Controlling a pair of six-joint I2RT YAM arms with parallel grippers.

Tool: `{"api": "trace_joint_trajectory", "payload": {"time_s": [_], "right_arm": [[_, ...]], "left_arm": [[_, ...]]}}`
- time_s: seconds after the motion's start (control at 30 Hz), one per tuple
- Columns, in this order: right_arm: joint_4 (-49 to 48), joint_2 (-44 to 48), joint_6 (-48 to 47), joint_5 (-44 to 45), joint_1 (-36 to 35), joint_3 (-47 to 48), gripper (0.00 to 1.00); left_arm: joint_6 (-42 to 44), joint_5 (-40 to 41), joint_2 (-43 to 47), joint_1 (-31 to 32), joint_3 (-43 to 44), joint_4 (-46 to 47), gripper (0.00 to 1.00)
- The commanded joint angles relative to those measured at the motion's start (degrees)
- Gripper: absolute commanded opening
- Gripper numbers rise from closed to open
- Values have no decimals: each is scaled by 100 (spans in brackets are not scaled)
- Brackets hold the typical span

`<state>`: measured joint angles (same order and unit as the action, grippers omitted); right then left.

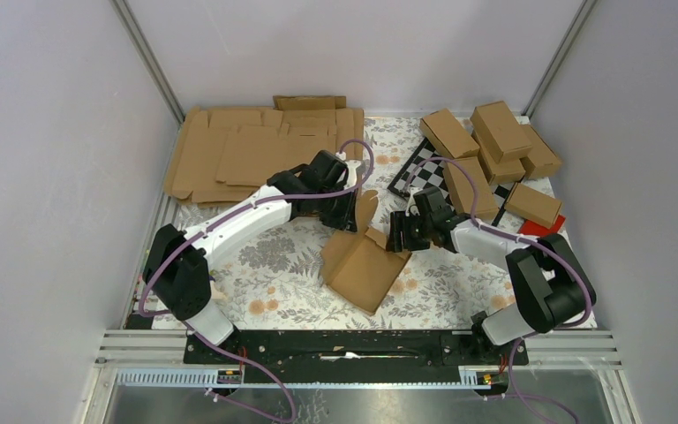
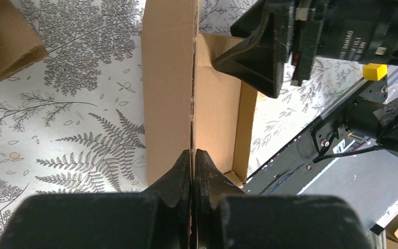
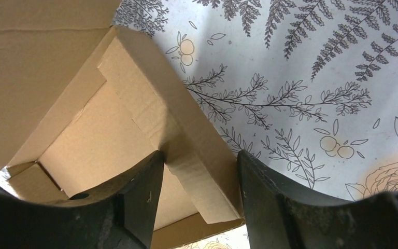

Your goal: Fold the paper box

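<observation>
Robot lab cell, a test rig. Plain grey walls [image 1: 44,177] and aluminium posts [image 1: 148,60] boxed in one table. Left arm [image 1: 229,221] and right arm [image 1: 494,247] were bolted to a metal rail [image 1: 353,340] at the near edge. A checkerboard [image 1: 417,170] lay on the floral cloth [image 1: 274,274]. Stock stood at the back: blanks [image 1: 256,155] on the left, cartons [image 1: 499,132] on the right.

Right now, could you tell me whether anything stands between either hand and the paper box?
Nothing visible does. The left hand is pinched shut on an upright panel of the paper box, and the right hand sits open astride a side wall, one finger inside the box and one outside.
</observation>
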<state>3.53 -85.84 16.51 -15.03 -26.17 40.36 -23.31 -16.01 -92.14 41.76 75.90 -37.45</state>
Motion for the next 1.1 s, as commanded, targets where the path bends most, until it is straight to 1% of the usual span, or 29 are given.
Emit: {"api": "trace_joint_trajectory", "payload": {"time_s": [0.0, 0.07, 0.13, 0.3, 0.4, 0.53, 0.63, 0.67, 0.7, 0.77, 0.8, 1.0, 1.07], "right_arm": [[180, -143, -80, 144, -141, 157, 63], [216, -145, -87, 231, -159, 157, 67], [251, -162, -87, 334, -160, 175, 67], [383, -262, 4, 554, -160, 290, 60], [356, -260, 21, 530, -160, 295, 52], [364, -305, -3, 566, -200, 297, 43], [355, -312, -28, 666, -270, 289, 42], [360, -317, -39, 720, -295, 293, 39], [361, -324, -36, 769, -321, 297, 31], [362, -350, -53, 851, -371, 319, 11], [367, -370, -54, 933, -397, 324, 7], [364, -458, -30, 1311, -641, 336, 7], [445, -463, -7, 1462, -742, 351, 7]], "left_arm": [[52, -473, -49, 56, 330, 230, 0], [50, -559, -17, 57, 371, 230, 0], [46, -637, 34, 55, 398, 228, 0], [13, -707, 62, 60, 367, 230, 0], [-19, -771, 60, 57, 280, 298, 0], [-40, -819, 44, 58, 261, 351, 0], [-35, -844, 21, 60, 295, 353, 0], [-33, -864, 12, 59, 306, 353, 0], [-27, -875, 2, 60, 317, 353, 0], [-12, -877, -9, 56, 325, 353, 0], [-1, -882, -14, 57, 334, 353, 0], [86, -822, -41, 56, 392, 317, 0], [170, -664, -54, 60, 458, 212, 0]]}}
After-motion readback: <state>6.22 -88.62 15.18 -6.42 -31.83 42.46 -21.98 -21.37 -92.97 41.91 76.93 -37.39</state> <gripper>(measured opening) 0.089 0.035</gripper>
